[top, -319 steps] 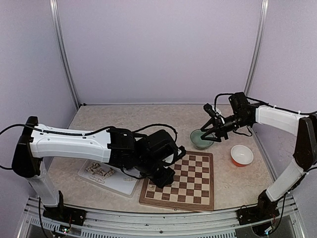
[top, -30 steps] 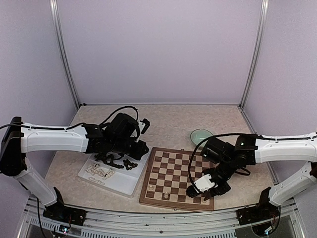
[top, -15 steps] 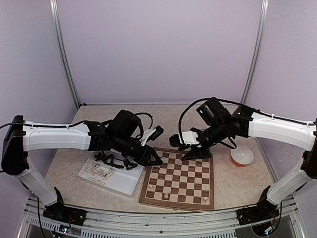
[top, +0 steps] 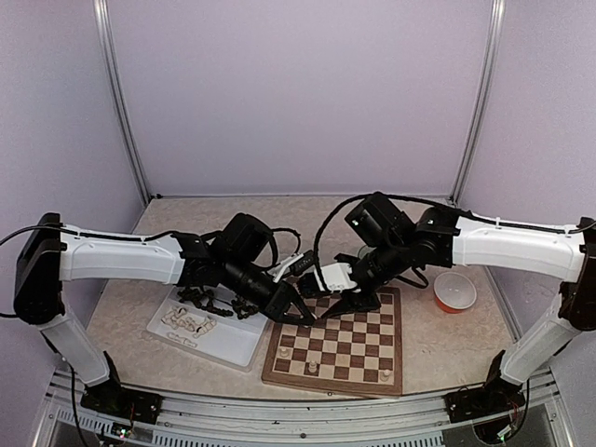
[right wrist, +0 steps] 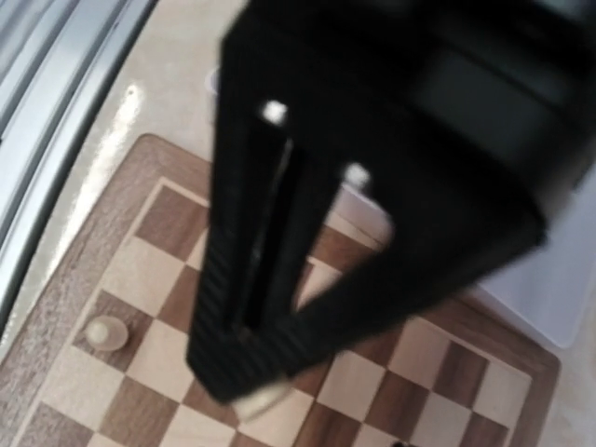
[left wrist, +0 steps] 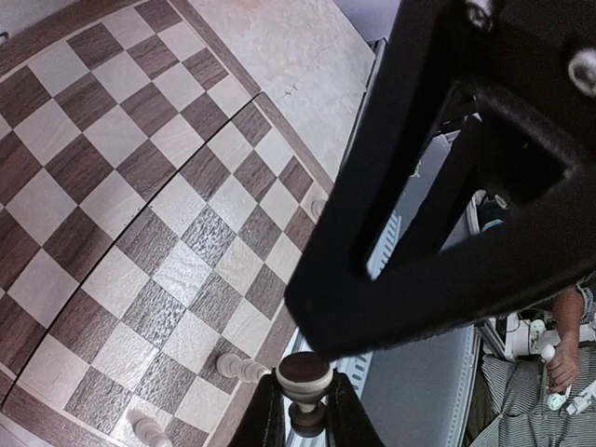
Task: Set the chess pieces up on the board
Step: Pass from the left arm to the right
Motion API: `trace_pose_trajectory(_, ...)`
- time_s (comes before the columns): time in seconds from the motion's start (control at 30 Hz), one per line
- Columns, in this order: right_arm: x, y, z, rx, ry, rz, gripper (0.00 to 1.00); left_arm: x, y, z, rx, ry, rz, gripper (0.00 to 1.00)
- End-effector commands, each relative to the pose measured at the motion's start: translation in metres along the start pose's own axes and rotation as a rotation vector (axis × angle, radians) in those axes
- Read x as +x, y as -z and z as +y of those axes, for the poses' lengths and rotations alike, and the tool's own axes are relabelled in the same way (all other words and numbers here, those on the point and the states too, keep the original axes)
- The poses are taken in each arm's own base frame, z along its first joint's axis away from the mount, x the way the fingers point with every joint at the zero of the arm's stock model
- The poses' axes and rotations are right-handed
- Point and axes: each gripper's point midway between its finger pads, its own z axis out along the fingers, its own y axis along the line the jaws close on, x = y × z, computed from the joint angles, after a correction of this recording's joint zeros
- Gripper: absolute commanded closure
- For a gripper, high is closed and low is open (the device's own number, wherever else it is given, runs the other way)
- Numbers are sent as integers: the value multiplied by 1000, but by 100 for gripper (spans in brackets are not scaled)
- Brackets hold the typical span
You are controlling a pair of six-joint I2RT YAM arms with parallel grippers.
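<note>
The board point(top: 358, 349) lies at front centre. Cream-white pieces stand on its near rows, at the near left point(top: 284, 352) and the near right point(top: 385, 375). My left gripper point(top: 296, 309) hovers over the board's far-left corner. In the left wrist view it point(left wrist: 305, 399) is shut on a cream-white pawn point(left wrist: 305, 375). My right gripper point(top: 343, 298) hangs over the board's far-left squares, close to the left gripper. In the blurred right wrist view its fingers point(right wrist: 237, 372) are partly open, with a cream-white piece point(right wrist: 263, 400) at their tips.
A white tray point(top: 233, 346) left of the board holds dark pieces point(top: 219, 300) and cream pieces point(top: 186, 323). A red bowl point(top: 454, 291) stands right of the board. The right arm point(top: 503, 242) crosses the back right. A cream pawn point(right wrist: 105, 332) stands on the board.
The left gripper is close to where it was, at the board's far-left corner. The right gripper has moved left and nearer, over the board, so both grippers now almost meet.
</note>
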Motion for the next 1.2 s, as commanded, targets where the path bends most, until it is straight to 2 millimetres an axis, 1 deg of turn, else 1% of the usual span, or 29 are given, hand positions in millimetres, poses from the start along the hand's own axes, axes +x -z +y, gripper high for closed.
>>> trace_pose_trajectory(0.0,-4,-8,5,-7,61,27,57,-15,0,-19,84,-30,-20,92)
trace_pose_trajectory(0.2,-7,-17,16,-20,98,46,57,-19,0,-25,116,-29,-29,91)
trace_pose_trajectory(0.33,-8,-23,21,-18,116,63,59,-20,-1,-26,126,-22,-34,91)
trace_pose_trajectory(0.47,-5,-29,22,2,130,85,71,-22,1,-29,144,-26,-44,91)
trace_pose_trajectory(0.57,-2,-29,18,29,129,96,83,-24,3,-33,159,-30,-54,91)
trace_pose_trajectory(0.7,3,-28,15,63,127,114,94,-24,5,-33,168,-26,-64,91)
trace_pose_trajectory(0.8,8,-29,11,81,109,122,98,-25,6,-28,153,-19,-71,85)
trace_pose_trajectory(0.93,16,-23,0,86,31,88,100,-29,11,-20,114,-16,-97,76)
trace_pose_trajectory(1.0,19,-19,-7,82,-20,54,100,-31,14,-13,80,-9,-112,70)
trace_pose_trajectory(1.07,25,-14,-16,89,-71,32,100,-34,21,-8,48,-6,-137,65)
trace_pose_trajectory(1.13,29,-10,-24,88,-122,-1,100,-39,31,0,1,6,-177,55)
trace_pose_trajectory(1.17,31,-9,-26,86,-149,-18,100,-43,37,1,-24,4,-204,54)
